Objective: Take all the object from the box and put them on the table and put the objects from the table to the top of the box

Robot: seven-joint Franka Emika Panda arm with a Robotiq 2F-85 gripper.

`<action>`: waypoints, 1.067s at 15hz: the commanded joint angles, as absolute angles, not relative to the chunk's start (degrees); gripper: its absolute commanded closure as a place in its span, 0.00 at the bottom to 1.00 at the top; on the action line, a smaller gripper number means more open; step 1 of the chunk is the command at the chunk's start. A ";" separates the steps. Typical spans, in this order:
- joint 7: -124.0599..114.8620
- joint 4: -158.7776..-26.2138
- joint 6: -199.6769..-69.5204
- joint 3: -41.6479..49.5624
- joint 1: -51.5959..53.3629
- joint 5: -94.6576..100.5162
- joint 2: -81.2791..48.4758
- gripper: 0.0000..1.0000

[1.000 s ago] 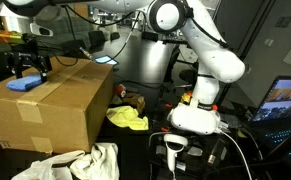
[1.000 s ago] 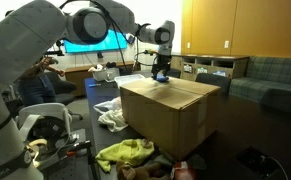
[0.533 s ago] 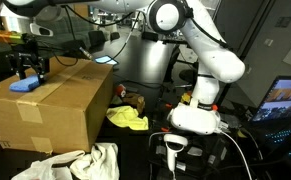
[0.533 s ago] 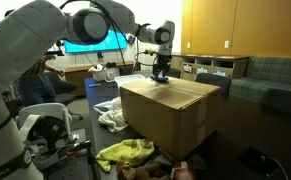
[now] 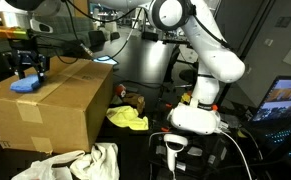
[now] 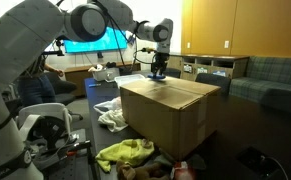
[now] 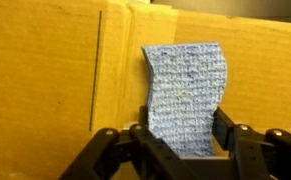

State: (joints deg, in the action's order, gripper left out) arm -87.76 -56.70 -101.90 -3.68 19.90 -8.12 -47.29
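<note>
The jaws have drawn in from their wider spread of a second ago. They now press both sides of the small blue block [image 7: 188,95] lying on top of the box [image 5: 55,105]. In an exterior view the wrist [image 6: 157,60] sits about as high as before. Any lift of the block is too slight to tell.

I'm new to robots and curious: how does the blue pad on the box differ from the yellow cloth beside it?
The blue pad is a flattish, rough rectangle with wavy edges; the yellow cloth is a crumpled heap. The blue pad lies on top of the cardboard box, pinched by the hand; the yellow cloth lies on the dark table, untouched. Both are far smaller than the box.
</note>
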 commanded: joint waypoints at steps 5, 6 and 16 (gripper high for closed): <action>-76.00 -77.99 -106.26 -6.20 18.49 -9.35 -34.25 0.62; -74.83 -80.65 -107.19 -6.38 18.40 -9.42 -32.66 0.62; -65.26 -107.89 -123.43 -7.90 15.33 -13.07 -14.85 0.62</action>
State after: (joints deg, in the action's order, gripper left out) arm -69.71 -96.77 -117.87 -6.70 17.39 -10.09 -22.98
